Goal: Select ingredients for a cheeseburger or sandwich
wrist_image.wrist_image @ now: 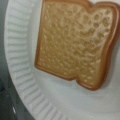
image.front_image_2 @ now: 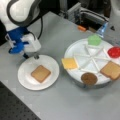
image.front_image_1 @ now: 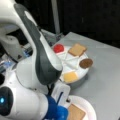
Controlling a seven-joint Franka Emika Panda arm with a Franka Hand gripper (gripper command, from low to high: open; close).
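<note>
Gripper [image.front_image_2: 35, 56] hovering over the far rim of the white plate [image.front_image_2: 25, 80]; jaws fully open, nothing seen held. One toast square [image.front_image_2: 40, 73] lying flat mid-plate, just below the jaws. Remaining ingredients on the divided tray [image.front_image_2: 77, 75] alongside, cheese square [image.front_image_2: 69, 63] nearest. Open desk [image.front_image_2: 62, 105] all round.

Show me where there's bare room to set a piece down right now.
Bare white rim rings the toast square on the paper plate. Grey table lies bare between that plate and the divided tray. The tray is crowded. The gripper hangs over the plate's far rim.
</note>
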